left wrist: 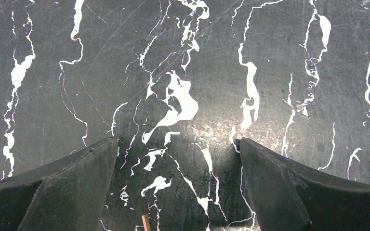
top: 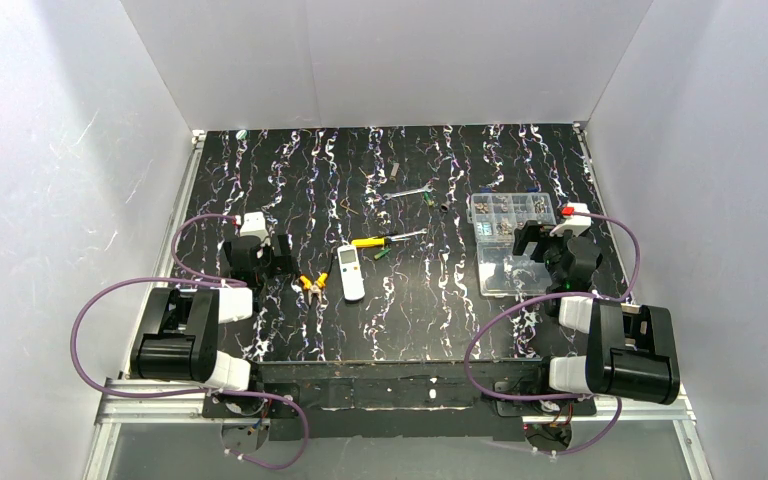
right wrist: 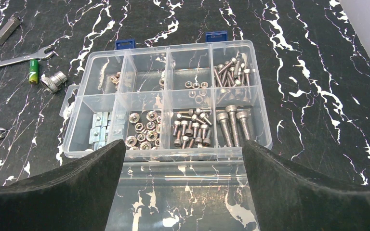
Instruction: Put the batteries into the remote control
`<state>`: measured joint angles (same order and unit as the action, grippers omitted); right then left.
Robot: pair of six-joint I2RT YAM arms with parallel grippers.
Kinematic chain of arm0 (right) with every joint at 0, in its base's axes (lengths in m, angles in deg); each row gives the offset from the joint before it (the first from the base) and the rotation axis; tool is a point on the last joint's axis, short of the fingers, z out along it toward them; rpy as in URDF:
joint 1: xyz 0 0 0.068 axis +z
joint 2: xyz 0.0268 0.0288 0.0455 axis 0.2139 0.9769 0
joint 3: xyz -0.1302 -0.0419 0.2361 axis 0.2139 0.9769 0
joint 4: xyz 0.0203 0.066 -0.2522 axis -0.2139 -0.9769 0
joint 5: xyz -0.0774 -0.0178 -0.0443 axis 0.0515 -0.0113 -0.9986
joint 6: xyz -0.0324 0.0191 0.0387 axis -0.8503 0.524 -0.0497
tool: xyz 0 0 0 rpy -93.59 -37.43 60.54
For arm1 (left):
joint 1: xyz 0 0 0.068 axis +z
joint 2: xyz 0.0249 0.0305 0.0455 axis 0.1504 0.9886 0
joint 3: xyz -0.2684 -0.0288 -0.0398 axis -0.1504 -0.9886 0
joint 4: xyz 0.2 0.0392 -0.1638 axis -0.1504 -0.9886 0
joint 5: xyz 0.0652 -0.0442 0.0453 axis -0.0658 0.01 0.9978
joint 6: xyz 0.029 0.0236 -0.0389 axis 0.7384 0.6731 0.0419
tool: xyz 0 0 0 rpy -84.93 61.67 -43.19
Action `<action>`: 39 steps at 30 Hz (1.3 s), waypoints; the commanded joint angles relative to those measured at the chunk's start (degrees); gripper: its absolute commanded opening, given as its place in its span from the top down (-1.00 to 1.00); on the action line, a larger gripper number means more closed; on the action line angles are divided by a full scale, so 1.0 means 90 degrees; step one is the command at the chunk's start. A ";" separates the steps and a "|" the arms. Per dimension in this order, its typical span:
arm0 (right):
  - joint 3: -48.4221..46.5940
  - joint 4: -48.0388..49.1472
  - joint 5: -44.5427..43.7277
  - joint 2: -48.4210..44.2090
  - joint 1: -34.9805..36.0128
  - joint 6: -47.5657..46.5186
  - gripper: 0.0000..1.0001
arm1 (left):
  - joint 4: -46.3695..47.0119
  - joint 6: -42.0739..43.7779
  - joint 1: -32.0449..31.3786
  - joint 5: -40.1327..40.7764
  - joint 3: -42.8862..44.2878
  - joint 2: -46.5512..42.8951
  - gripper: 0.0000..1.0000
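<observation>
White walls are closing in a black, white-veined table (top: 260, 180), and the remote (top: 353, 272) is lying flat near its middle, between the two arms, seemingly with the display side facing up. One green battery (right wrist: 33, 71) is resting far back beside a wrench (right wrist: 17, 58) and a knurled metal knob (right wrist: 54, 82). A second battery (top: 382, 254) seems to be lying just beside the yellow-handled screwdriver (top: 385, 240), near the remote's far end. Each cell is looking light, hard and smooth, so it is likely to be rolling at a nudge, and pinching across the middle of its barrel is looking safest. The remote is looking like light, stiff plastic, best taken by its long edges, and it is probably needing a turn-over first. The left gripper (left wrist: 176, 144) is hanging wide apart over bare table, holding nothing, to the left of the remote. The right gripper (right wrist: 183, 144) is gaping just as wide above the folded-out lid (right wrist: 183, 202) of a clear box (right wrist: 188, 46), whose eight compartments are holding nuts, small screws, larger bolts and a few square metal plates.
</observation>
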<state>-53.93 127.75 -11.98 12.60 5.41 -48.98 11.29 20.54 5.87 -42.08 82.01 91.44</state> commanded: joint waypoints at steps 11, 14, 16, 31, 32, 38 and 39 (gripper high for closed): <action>-0.0072 0.0186 0.0010 -0.0009 0.0032 -0.0016 -1.00 | -0.1221 0.0311 0.0036 0.0011 -0.0276 0.0247 -0.99; -0.0067 0.0188 0.0010 -0.0009 0.0023 -0.0009 -1.00 | -0.1219 0.0311 0.0036 0.0011 -0.0276 0.0244 -0.99; -0.0066 0.0193 0.0013 -0.0010 0.0024 -0.0010 -1.00 | -0.1217 0.0311 0.0036 0.0011 -0.0276 0.0236 -0.99; -0.0092 0.0159 0.0010 -0.0008 0.0027 -0.0008 -1.00 | -0.4202 0.0034 0.0036 0.0765 0.1094 -0.0564 -0.99; -0.0080 0.0173 0.0010 -0.0013 0.0023 -0.0006 -1.00 | -0.4565 0.0053 0.0036 0.0768 0.1304 -0.0698 -0.99; -0.0484 -0.1105 0.0012 -0.0694 0.0028 0.0078 -1.00 | -0.5767 -0.0635 0.0036 0.1146 0.2095 -0.1457 -0.99; -0.0673 -0.1714 0.0100 -0.0903 0.0020 0.0140 -1.00 | -0.6289 -0.0756 0.0034 0.1158 0.2417 -0.1437 -0.99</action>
<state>-54.30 123.86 -12.00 10.74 5.41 -48.93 -26.17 17.64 5.93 -35.26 96.37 81.00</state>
